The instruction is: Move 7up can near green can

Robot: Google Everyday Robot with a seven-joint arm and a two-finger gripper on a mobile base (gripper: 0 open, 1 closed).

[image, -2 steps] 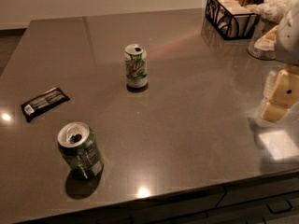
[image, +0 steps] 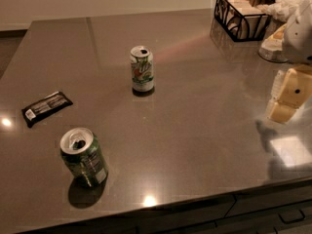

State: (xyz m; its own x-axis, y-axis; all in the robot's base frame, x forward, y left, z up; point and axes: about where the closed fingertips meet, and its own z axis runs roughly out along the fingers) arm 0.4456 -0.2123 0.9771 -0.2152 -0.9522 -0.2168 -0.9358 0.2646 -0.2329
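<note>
The 7up can (image: 142, 68), white with green lettering and a silver open top, stands upright near the middle of the dark counter (image: 195, 126). The green can (image: 84, 156), dark green with a silver open top, stands upright near the front left edge. The two cans are well apart. My gripper (image: 287, 95) shows at the right edge of the camera view as cream-coloured finger blocks hanging above the counter, far to the right of both cans and holding nothing that I can see.
A black snack bar wrapper (image: 46, 107) lies flat at the left. A black wire basket (image: 242, 14) with packets stands at the back right, with crumpled white bags (image: 287, 4) beside it. The counter's front edge runs along the bottom.
</note>
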